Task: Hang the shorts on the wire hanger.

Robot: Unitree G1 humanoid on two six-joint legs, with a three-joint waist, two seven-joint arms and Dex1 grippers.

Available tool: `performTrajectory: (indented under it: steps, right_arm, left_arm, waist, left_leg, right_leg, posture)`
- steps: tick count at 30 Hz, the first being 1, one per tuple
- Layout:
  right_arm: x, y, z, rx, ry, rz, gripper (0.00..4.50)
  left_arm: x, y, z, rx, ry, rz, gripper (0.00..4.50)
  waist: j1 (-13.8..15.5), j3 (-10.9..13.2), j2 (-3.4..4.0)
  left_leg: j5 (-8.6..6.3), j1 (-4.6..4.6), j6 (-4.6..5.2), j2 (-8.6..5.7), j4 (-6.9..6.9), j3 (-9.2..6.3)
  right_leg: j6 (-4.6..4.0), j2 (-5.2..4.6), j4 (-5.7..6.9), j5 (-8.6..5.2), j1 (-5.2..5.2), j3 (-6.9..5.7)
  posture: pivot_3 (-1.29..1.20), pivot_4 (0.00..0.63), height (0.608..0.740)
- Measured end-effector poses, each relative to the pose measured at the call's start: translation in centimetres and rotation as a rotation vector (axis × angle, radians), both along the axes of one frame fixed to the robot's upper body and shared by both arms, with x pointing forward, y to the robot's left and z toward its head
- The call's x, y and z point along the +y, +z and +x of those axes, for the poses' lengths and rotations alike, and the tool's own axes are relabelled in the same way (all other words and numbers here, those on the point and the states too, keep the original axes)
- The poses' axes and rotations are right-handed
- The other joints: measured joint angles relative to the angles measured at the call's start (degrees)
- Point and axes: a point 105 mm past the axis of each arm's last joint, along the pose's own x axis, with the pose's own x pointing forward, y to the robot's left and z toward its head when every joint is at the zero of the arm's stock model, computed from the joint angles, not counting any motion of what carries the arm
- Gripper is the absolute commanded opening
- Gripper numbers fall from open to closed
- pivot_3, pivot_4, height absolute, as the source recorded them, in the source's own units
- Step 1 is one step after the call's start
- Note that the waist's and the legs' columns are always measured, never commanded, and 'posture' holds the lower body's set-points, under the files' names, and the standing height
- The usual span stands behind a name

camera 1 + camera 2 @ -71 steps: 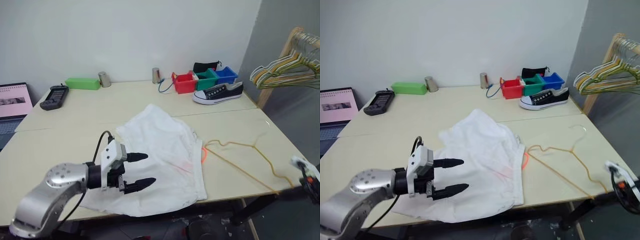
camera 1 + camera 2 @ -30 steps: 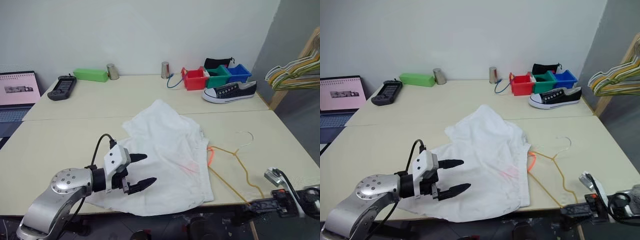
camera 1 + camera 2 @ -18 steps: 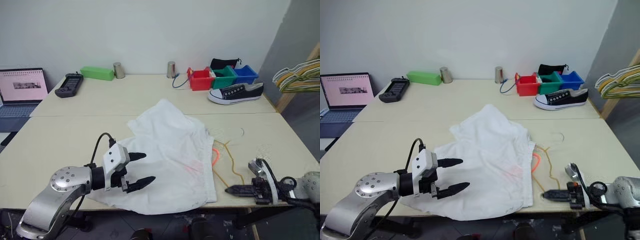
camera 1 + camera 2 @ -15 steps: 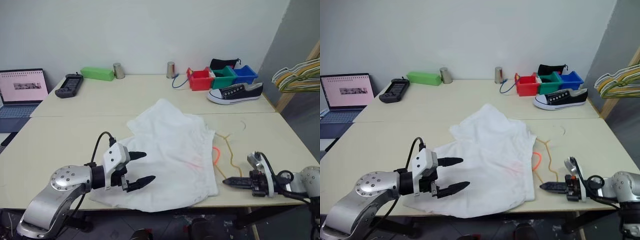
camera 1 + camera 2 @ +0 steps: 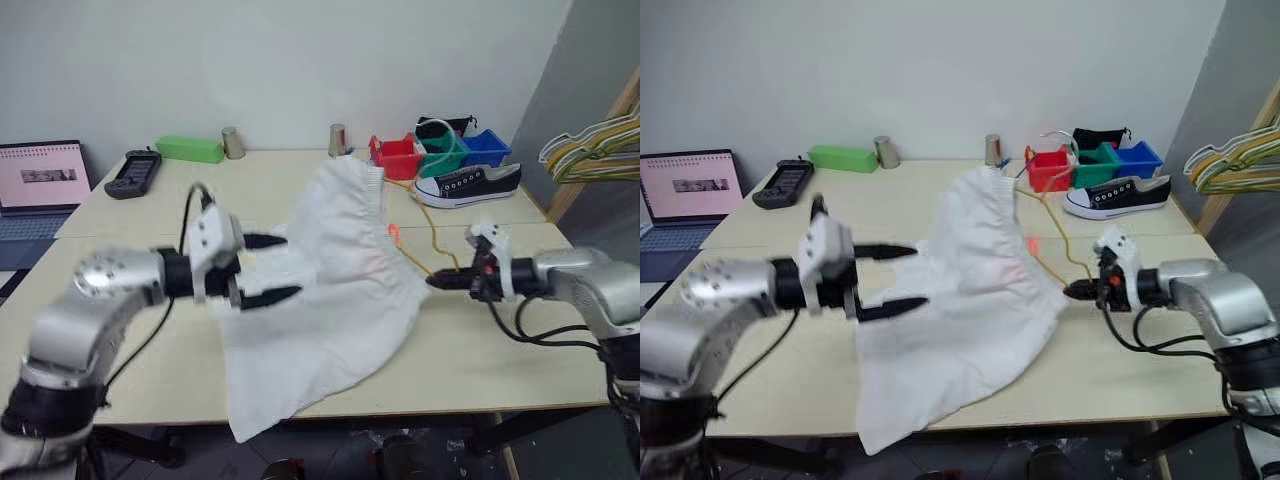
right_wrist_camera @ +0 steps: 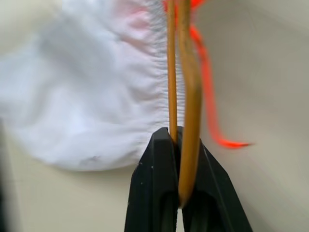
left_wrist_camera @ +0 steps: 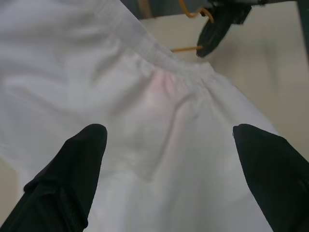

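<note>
At far left of the head view one laptop (image 5: 38,185) sits open off the table (image 5: 500,350) edge, with one dark handset (image 5: 132,172) and one green box (image 5: 190,149) behind it at upper left. The left gripper (image 5: 262,268) is raised at centre left, its two black fingers spread wide with nothing between them; their tips point right, toward the shorts (image 5: 335,290), just beside the cloth's left edge. In the left wrist view the fingers (image 7: 72,169) frame the white fabric without closing on it. The single pair of shorts fills the centre: its waistband is lifted at upper centre and the cloth drapes down to lower left, so the long axis runs steeply from upper right to lower left, the bottom hem hanging over the table's near edge. One orange-red drawstring (image 6: 207,96) hangs at the waistband. The one wire hanger (image 5: 428,225) runs through the raised waistband, from the upper centre down and to the right into the right gripper (image 5: 440,281). That gripper, at centre right, is clamped on the hanger; the right wrist view shows two strands of tan wire pinched between its closed fingers (image 6: 154,193), with the shorts just beyond them. At upper centre stand two metal cups (image 5: 233,143), and at upper right three small bins (image 5: 440,152) in red, green and blue, and one sneaker (image 5: 468,186). A bunch of pastel hangers (image 5: 590,150) shows at the far right edge.
</note>
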Motion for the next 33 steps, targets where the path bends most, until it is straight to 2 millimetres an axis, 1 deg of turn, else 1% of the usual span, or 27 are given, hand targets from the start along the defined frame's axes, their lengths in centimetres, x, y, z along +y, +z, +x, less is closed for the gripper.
performTrajectory:
  steps: [1,2,3,5,7,10,11,13,18,20,23,27,28,32,33]
  right_arm:
    - [0.6,0.1,0.9,-0.074,0.006,-0.030,0.00]
    - [0.9,0.2,1.5,-0.125,0.007,-0.054,0.00]
    - [1.0,0.2,2.2,-0.179,0.002,-0.082,0.00]
    - [1.2,0.3,3.2,-0.253,-0.011,-0.115,0.00]
    - [1.5,0.5,4.0,-0.328,-0.016,-0.142,0.00]
    - [2.3,0.9,4.4,-0.421,0.011,-0.179,0.00]
    - [2.8,1.0,4.4,-0.459,0.034,-0.199,0.00]
    - [3.3,1.0,4.3,-0.489,0.058,-0.214,0.00]
    - [3.9,0.9,4.2,-0.523,0.088,-0.246,0.00]
    - [4.3,1.0,4.1,-0.535,0.100,-0.246,0.00]
    - [4.9,1.6,3.8,-0.588,0.131,-0.268,0.00]
    - [6.3,3.0,2.9,-0.652,0.174,-0.259,0.00]
    - [6.6,3.4,2.7,-0.669,0.180,-0.263,0.00]
    - [7.1,3.8,2.4,-0.685,0.185,-0.275,0.00]
    - [7.4,3.9,2.2,-0.697,0.197,-0.282,0.00]
  left_arm:
    - [0.6,1.5,0.6,-0.042,0.012,0.011,4.43]
    - [1.0,2.5,1.0,-0.072,0.023,0.022,4.43]
    - [1.5,3.0,1.4,-0.100,0.030,0.048,4.43]
    - [2.1,3.3,2.2,-0.121,0.043,0.077,4.43]
    - [2.8,2.9,3.2,-0.128,0.057,0.124,4.43]
    - [3.3,2.7,4.7,-0.160,0.072,0.177,4.43]
    - [3.4,2.9,5.4,-0.190,0.076,0.197,4.43]
    - [3.3,2.9,6.2,-0.218,0.069,0.228,4.43]
    - [2.9,2.9,7.8,-0.269,0.052,0.266,4.43]
    - [2.9,2.6,8.0,-0.276,0.032,0.301,4.43]
    - [3.0,1.6,8.2,-0.263,0.004,0.344,4.43]
    - [3.3,0.1,8.5,-0.237,-0.012,0.395,4.43]
    - [3.4,-0.1,8.5,-0.237,-0.012,0.408,4.43]
    - [3.5,-0.5,8.6,-0.245,-0.017,0.437,4.43]
    - [3.6,-0.6,8.7,-0.251,-0.018,0.452,4.27]
  waist:
    - [-0.21,0.00,0.00]
    - [-0.51,-0.01,0.02]
    - [-0.77,-0.02,0.03]
    - [-1.21,-0.02,0.03]
    - [-1.32,-0.02,0.03]
    - [-1.37,-0.02,0.02]
    - [-1.32,-0.02,0.02]
    - [-1.36,-0.02,0.02]
    - [-1.40,-0.02,0.01]
    - [-1.53,-0.02,0.02]
    - [-1.95,-0.02,0.02]
    - [-2.50,-0.02,0.02]
    - [-2.69,-0.03,0.01]
    - [-2.92,-0.03,0.00]
    - [-2.93,-0.03,0.01]
  left_leg:
    - [0.00,0.01,-0.01,-0.01,0.00,0.00]
    - [0.01,0.01,-0.02,-0.03,-0.02,0.00]
    - [0.01,0.03,-0.02,-0.04,-0.02,0.01]
    - [0.01,0.02,-0.02,-0.05,-0.07,-0.01]
    - [0.01,0.02,-0.02,-0.05,-0.08,-0.06]
    - [0.02,0.04,-0.03,-0.04,-0.10,-0.09]
    - [0.04,0.04,-0.06,-0.06,-0.10,-0.10]
    - [0.06,0.05,-0.09,-0.07,-0.06,-0.10]
    - [0.09,0.09,-0.11,-0.08,0.12,-0.17]
    - [0.09,0.11,-0.10,-0.08,0.18,-0.16]
    - [0.10,0.14,-0.08,-0.08,0.22,-0.18]
    - [0.13,0.13,-0.04,-0.08,0.27,-0.23]
    - [0.13,0.13,-0.04,-0.08,0.31,-0.23]
    - [0.13,0.12,-0.03,-0.10,0.37,-0.23]
    - [0.13,0.13,-0.03,-0.10,0.37,-0.24]
  right_leg:
    - [0.00,0.00,-0.01,0.00,0.02,0.00]
    - [0.00,-0.01,-0.02,0.00,0.02,0.03]
    - [0.00,-0.02,0.00,0.00,0.04,0.03]
    - [0.00,-0.02,0.01,0.00,0.02,0.03]
    - [0.00,-0.02,0.09,0.00,-0.02,0.01]
    - [0.00,-0.02,0.18,0.00,-0.03,0.00]
    - [0.00,-0.02,0.20,0.00,-0.03,0.00]
    - [0.01,-0.02,0.31,0.00,-0.03,0.01]
    - [0.01,-0.02,0.63,0.00,-0.06,0.00]
    - [0.01,-0.02,0.72,0.00,-0.06,0.01]
    - [0.01,-0.02,0.78,0.00,-0.06,0.02]
    - [0.01,-0.01,0.84,0.00,-0.07,0.01]
    - [0.02,-0.01,0.85,0.00,-0.05,0.01]
    - [0.03,-0.01,0.86,0.01,-0.03,0.02]
    - [0.03,-0.01,0.88,0.01,-0.03,0.01]
  posture:
    - [-0.20,0.002,0.740]
    - [-0.20,0.002,0.740]
    - [-0.20,0.001,0.740]
    - [-0.20,0.001,0.740]
    - [-0.20,0.000,0.740]
    - [-0.20,0.000,0.740]
    - [-0.20,0.000,0.740]
    - [-0.20,0.000,0.740]
    - [-0.22,0.000,0.740]
    - [-0.22,0.000,0.740]
    - [-0.23,0.000,0.740]
    - [-0.24,0.000,0.740]
    - [-0.24,0.000,0.740]
    - [-0.24,0.000,0.740]
    - [-0.24,0.000,0.740]
